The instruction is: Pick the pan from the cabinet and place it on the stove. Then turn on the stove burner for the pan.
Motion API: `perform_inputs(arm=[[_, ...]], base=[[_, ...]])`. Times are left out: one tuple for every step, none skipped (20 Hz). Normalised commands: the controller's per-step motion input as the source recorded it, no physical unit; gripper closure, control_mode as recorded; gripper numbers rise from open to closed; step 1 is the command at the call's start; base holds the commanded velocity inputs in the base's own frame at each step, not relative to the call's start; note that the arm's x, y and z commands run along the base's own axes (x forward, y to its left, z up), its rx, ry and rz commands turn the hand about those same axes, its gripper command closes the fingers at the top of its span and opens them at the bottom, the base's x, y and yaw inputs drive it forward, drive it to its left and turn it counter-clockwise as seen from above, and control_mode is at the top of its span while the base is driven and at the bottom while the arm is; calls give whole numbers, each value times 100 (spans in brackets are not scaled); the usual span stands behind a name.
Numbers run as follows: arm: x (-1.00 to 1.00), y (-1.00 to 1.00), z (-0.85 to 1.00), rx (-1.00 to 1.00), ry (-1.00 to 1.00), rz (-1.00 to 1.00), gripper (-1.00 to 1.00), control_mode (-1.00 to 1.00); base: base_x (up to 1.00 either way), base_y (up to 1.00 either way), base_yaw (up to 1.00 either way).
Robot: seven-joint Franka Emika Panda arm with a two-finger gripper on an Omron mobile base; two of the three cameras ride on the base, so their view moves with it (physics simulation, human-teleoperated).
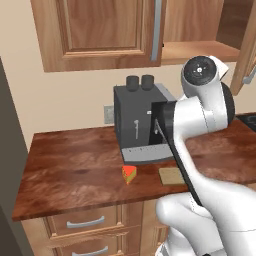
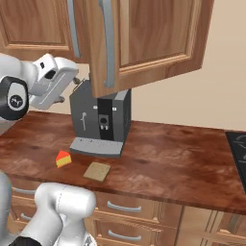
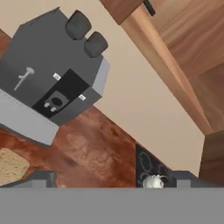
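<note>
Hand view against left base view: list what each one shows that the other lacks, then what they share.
Hand view alone: a small white kettle sitting on the black stove, with the open pincer fingertips at the bottom edge.

Left base view alone: a red and yellow wedge on the counter, and the drawers below it.

Both: the grey coffee machine, the tan square of bread in front of it, and the open cabinet shelf above.

Brown wood-grain cabinet (image 2: pixel 144 43), dark grey coffee machine (image 1: pixel 140 122), mottled reddish-brown tabletop (image 1: pixel 75 165), orange-and-yellow wedge (image 1: pixel 129 174), tan slice (image 2: pixel 97 171).
</note>
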Motion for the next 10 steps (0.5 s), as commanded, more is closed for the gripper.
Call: perform_inputs(arm=[[43,-36,0,-10,0,-6,-100,-100],[44,-28,0,-10,1,-6,-100,-100],[47,-30,0,-9,1,-6,-100,-100],[38,-39,0,-8,0,-5,-100,-100],[34,-42,0,-8,0,-5,-100,-100],[32,-35,0,-9,0,-5,-100,-100],[35,-39,0,-8,0,-5,-100,-100],[33,-44,0,-8,0,-4,-100,-100],[29,-47,0,-8,0,-4,-100,-100],[30,-38,0,-8,0,-5,-100,-100]], base=[[0,0,0],[0,0,0],[0,0,0],[0,0,0],[0,0,0],[0,0,0],[0,0,0],[0,0,0],[0,0,0],[0,0,0]])
